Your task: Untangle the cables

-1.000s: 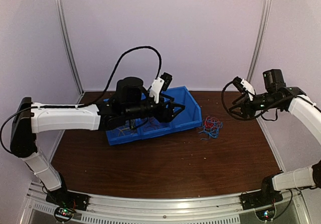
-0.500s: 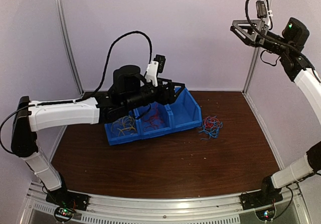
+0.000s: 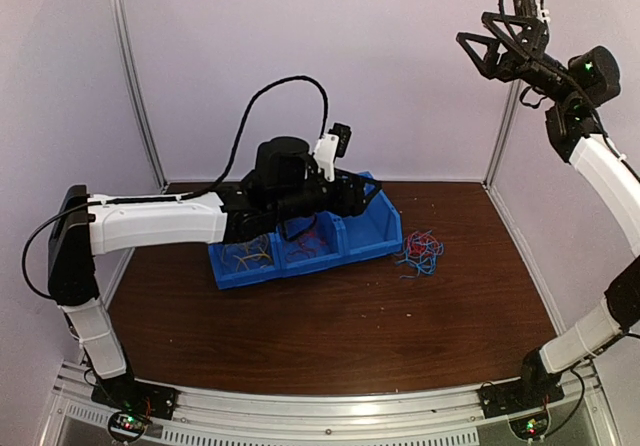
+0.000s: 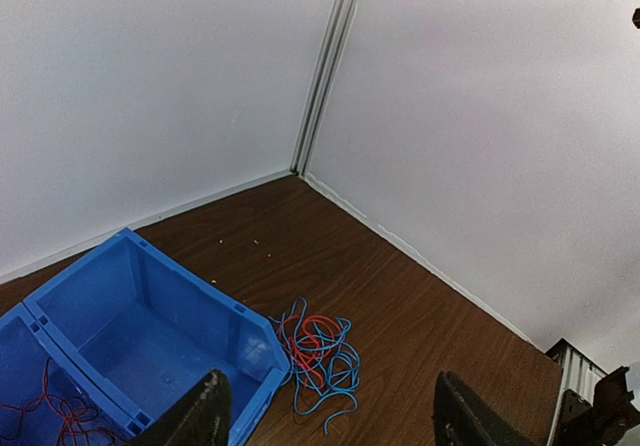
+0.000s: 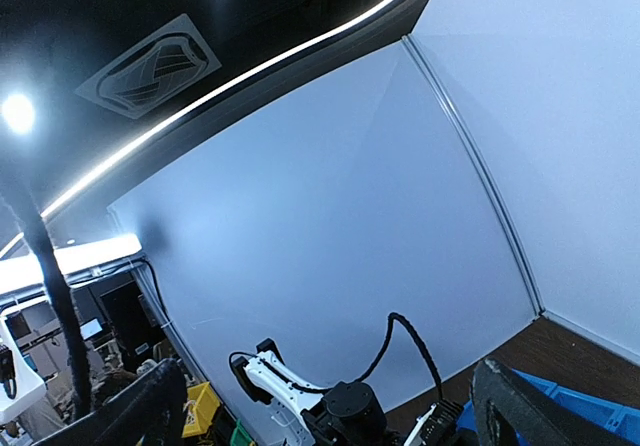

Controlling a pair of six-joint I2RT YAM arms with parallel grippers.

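Left wrist view puts the tangle of thin red and blue cables [image 4: 318, 351] on the brown wooden tabletop [image 4: 420, 316], just ahead of and below the left hand [image 4: 330, 428], which is spread wide and empty. Under that hand sits the blue plastic 3-compartment bin [image 4: 130, 316], with yellow strands [image 3: 248, 256] and red strands [image 3: 303, 248] inside it. Judged step: reaching for another strand; next, lower and pinch 1 wire. Since 1.0 s ago the left hand has advanced, while the right hand [image 3: 492, 44], also spread, rose high.
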